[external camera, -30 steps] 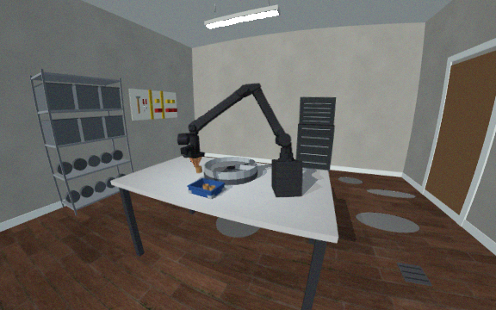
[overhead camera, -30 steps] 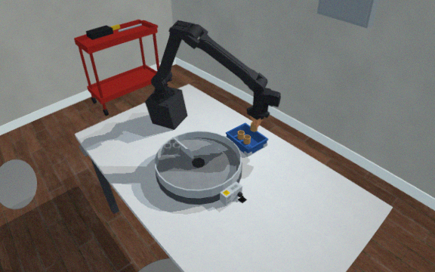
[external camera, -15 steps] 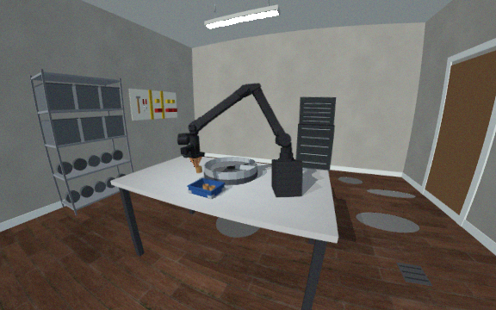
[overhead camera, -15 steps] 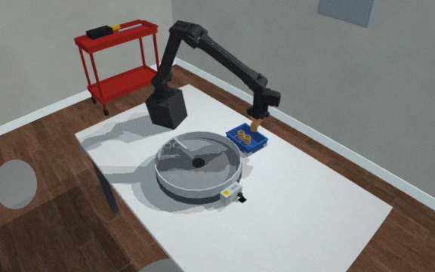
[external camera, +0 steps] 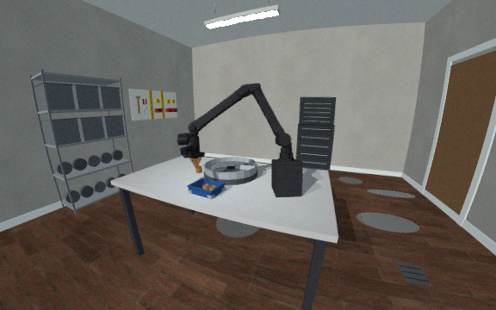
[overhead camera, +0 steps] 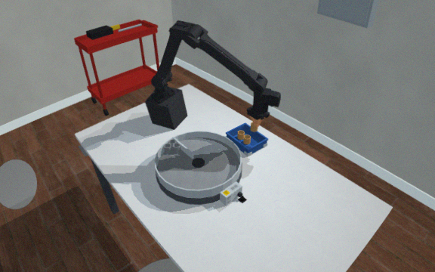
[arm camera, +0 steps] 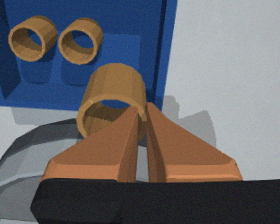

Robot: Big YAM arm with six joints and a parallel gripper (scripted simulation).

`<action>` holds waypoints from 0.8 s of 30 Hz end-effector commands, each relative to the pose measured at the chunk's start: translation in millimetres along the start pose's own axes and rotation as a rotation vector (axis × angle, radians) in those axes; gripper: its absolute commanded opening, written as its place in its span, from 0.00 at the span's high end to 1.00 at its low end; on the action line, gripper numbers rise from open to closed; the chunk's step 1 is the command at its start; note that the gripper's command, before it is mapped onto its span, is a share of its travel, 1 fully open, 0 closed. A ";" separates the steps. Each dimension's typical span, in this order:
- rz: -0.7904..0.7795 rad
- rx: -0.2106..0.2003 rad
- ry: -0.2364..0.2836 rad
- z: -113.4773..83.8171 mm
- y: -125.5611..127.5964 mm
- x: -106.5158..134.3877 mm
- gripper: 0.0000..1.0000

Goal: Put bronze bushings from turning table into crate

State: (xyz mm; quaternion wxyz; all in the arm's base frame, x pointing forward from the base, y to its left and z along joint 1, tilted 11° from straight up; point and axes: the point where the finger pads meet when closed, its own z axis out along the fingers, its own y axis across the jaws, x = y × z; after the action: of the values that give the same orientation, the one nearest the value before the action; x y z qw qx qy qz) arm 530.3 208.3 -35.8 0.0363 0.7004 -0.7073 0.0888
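My gripper (overhead camera: 255, 122) (external camera: 196, 164) (arm camera: 142, 111) is shut on the wall of a bronze bushing (overhead camera: 254, 127) (external camera: 198, 170) (arm camera: 116, 82), which hangs above the blue crate (overhead camera: 259, 146) (external camera: 196, 189) (arm camera: 163, 45); in the wrist view it overlaps the crate's near edge. Two more bronze bushings stand inside the crate, side by side: one bushing (overhead camera: 241, 134) (arm camera: 41, 37) and another bushing (overhead camera: 247, 139) (arm camera: 86, 40). On the round grey turning table (overhead camera: 198, 188) (external camera: 231, 176), two faint grey steel bushings (overhead camera: 168, 145) (overhead camera: 177, 144) sit near the bar at the rim. No bronze bushing shows there.
The turning table's raised rim stands close beside the crate. A thin bar (overhead camera: 183, 147) reaches from the rim towards its dark hub (overhead camera: 198, 162). A small control box (overhead camera: 231, 193) with a yellow button sits at the rim. A red cart (overhead camera: 123, 84) stands behind the white table (overhead camera: 297, 211).
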 end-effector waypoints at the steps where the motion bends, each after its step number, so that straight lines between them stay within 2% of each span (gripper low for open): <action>1: 0.004 0.039 -0.019 -3.3 -15.5 -11.5 1.00; 2: 0.002 0.022 -0.010 6.9 -8.9 -6.0 1.00; 4: 0.002 0.022 -0.010 6.9 -8.9 -6.0 1.00; 5: 0.001 0.010 -0.005 15.9 -4.9 -0.7 1.00; 7: 0.002 0.009 -0.004 27.5 -5.7 1.8 1.00; 9: 0.006 0.027 -0.012 33.6 -14.7 -1.2 1.00; 12: 0.002 0.009 -0.004 55.6 -5.0 1.7 1.00; 15: 0.006 0.032 -0.014 58.6 -16.7 -2.5 1.00; 16: 0.006 0.072 -0.032 34.3 -24.8 -6.0 1.00; 17: 0.001 0.073 -0.033 34.8 -23.6 -9.0 1.00; 18: 0.003 0.095 -0.043 27.4 -34.0 -13.8 1.00; 21: 0.003 0.096 -0.043 26.9 -34.7 -14.0 1.00; 22: -0.001 0.077 -0.035 27.9 -29.8 -11.9 1.00; 24: -0.007 0.049 -0.022 44.0 -20.1 -10.9 1.00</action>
State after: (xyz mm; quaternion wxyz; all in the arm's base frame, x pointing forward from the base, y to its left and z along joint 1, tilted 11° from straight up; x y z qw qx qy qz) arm 535.8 198.9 -99.6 0.0341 0.6987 -0.7089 0.0898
